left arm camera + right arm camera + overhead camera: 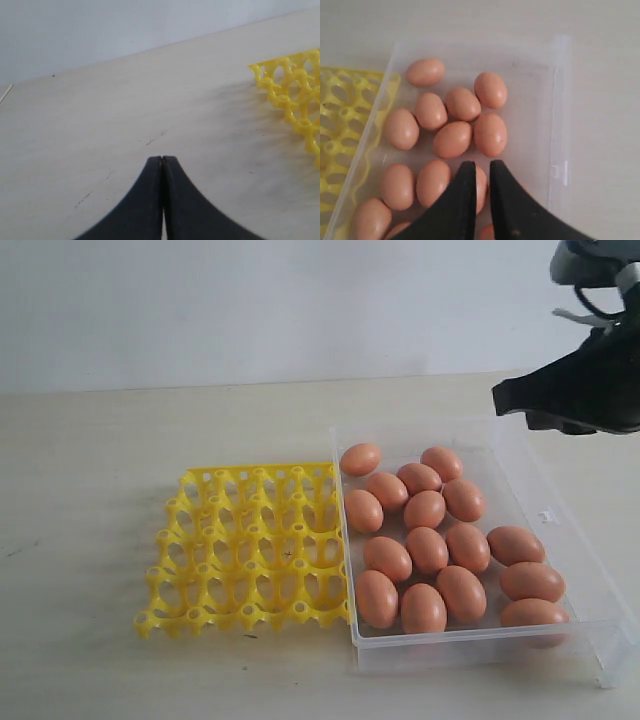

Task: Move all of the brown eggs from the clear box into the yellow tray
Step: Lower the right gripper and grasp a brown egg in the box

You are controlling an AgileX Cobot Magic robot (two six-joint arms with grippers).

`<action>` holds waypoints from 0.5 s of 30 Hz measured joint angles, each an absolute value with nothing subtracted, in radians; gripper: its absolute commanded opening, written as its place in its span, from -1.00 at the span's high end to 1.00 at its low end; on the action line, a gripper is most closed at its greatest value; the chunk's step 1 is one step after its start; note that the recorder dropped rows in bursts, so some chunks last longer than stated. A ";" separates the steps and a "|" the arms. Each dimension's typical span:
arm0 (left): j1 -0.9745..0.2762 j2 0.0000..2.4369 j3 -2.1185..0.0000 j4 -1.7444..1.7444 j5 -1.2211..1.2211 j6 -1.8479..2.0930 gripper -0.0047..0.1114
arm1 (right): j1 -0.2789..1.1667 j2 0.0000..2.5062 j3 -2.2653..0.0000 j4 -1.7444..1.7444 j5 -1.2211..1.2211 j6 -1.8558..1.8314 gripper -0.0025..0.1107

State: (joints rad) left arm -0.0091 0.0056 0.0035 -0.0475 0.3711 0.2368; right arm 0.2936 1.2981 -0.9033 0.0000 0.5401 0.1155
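Observation:
Several brown eggs [427, 549] lie loose in the clear box [515, 475], none in the yellow tray [250, 550], which stands against the box's left wall. My right gripper [503, 397] hangs well above the box's far right corner. In the right wrist view its jaws [482, 167] stand a narrow gap apart over the eggs [452, 139], with nothing held. My left gripper [162, 159] is shut and empty over bare table, and a corner of the tray [295, 95] shows off to one side. The exterior view does not show the left arm.
The box has a small latch tab [546, 513] on its right wall [560, 115]. The tray's edge [345, 115] lies just outside the box's left wall. Pale bare table surrounds both, with a white wall behind.

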 measured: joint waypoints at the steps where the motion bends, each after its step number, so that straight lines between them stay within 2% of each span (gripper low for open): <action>1: -0.009 0.006 0.004 -0.047 0.371 0.237 0.92 | 0.294 1.332 -0.926 -0.006 0.563 0.113 0.54; 2: -0.009 0.006 0.004 -0.047 0.371 0.237 0.92 | 0.294 1.397 -0.967 -0.006 0.610 0.111 0.47; 4: -0.009 0.006 0.004 -0.047 0.371 0.237 0.92 | 0.294 1.484 -1.034 0.000 0.683 0.108 0.05; 6: -0.009 0.006 0.004 -0.047 0.371 0.237 0.92 | 0.294 1.567 -1.099 0.000 0.755 0.108 -0.16; 15: -0.009 0.006 0.004 -0.047 0.371 0.237 0.92 | 0.294 1.840 -1.300 0.000 0.881 0.094 -0.17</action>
State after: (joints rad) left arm -0.0091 0.0056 0.0035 -0.0475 0.3711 0.2368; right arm 0.2936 1.8404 -1.3003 0.0000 0.8814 0.0937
